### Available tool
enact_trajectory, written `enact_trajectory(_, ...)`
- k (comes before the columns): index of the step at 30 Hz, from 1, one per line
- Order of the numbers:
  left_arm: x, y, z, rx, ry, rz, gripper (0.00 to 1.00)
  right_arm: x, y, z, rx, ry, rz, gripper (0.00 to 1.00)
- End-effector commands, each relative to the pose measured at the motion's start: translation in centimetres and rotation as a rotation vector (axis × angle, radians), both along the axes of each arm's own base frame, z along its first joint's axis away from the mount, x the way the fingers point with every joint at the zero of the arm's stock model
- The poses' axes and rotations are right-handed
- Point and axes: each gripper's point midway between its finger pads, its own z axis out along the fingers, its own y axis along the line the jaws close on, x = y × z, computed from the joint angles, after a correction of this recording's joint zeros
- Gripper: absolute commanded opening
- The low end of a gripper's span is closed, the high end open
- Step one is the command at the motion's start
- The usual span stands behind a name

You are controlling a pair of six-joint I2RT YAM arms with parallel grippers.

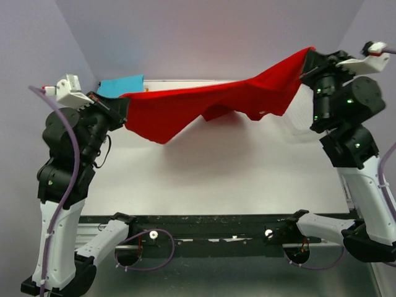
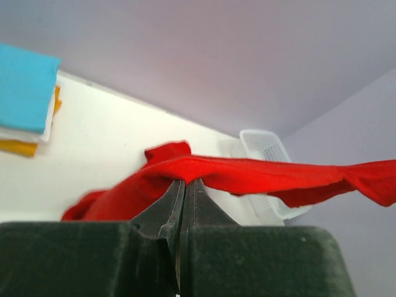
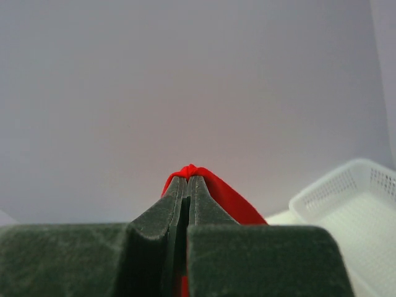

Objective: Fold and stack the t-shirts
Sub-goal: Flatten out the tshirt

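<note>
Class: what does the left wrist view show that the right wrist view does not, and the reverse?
Only the left wrist view: the left gripper, the folded turquoise shirt on the white shirt and orange-yellow shirt, the table, and the red shirt stretching away to the right. Only the right wrist view: the right gripper and the inside of the white lattice basket. Both: a gripper shut on red cloth, that basket, the lilac wall.

Black-and-white arms (image 1: 59,241), purple cables (image 1: 76,140), green lights (image 1: 349,101), dark end effectors (image 2: 185,184) (image 3: 187,179)
</note>
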Motion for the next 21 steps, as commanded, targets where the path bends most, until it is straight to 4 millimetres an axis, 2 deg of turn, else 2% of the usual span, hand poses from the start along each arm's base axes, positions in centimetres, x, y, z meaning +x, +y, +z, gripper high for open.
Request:
enact_trajectory(1,-4.9,1.3,4.7,0.026,-0.148,-0.008,0.00,-3.8,-1.3,7.1,-0.070,-0.169,0.032,0.01)
enact_trajectory(5,-9.2,1.3,7.6,0.022,-0.253,-0.066,0.00,-7.7,-1.9,11.5,-0.085,-0.298,0.104,0.01)
enact_trajectory(9,-12.8,0.7,9.6,0.025,-0.337,-0.145,0.00,-12.7,-2.2,15.4,-0.100,-0.435,0.218,0.01)
enact_trajectory(13,-15.6,0.1,10.7,0.028,-0.388,-0.220,0.00,-16.8,-2.3,18.2,-0.108,-0.538,0.310,0.01)
enact_trajectory(17,-17.4,0.0,10.8,0.028,-0.420,-0.248,0.00,-17.8,-3.4,19.2,-0.101,-0.565,0.277,0.01)
enact_trajectory(21,-16.7,0.5,10.6,0.028,-0.409,-0.211,0.00,-16.3,-3.5,19.0,-0.114,-0.543,0.222,0.01)
